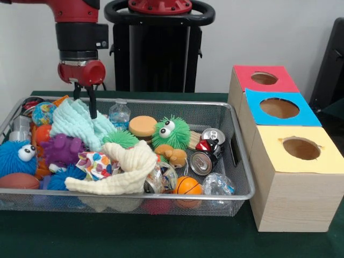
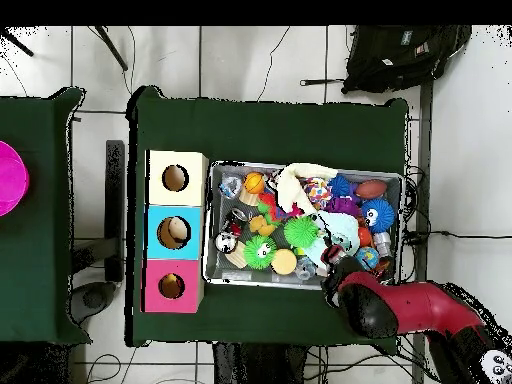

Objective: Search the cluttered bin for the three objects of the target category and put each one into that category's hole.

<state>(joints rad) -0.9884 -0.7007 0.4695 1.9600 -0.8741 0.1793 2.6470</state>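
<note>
My fingers (image 1: 86, 103) hang open at the far left of the wire bin (image 1: 239, 161), tips just touching the mint-green cloth (image 1: 75, 122), gripping nothing. Beside the bin on the green worktop (image 1: 161, 236) stand three wooden boxes with holes in their red, blue and yellow tops (image 1: 301, 148).

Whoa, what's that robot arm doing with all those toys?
The red and black robot arm's gripper is reaching into the wire mesh bin full of toys, cans and cloths, with its fingers at the pale mint cloth. Beside the bin stand three wooden boxes with round holes, topped red, blue and yellow.
</note>
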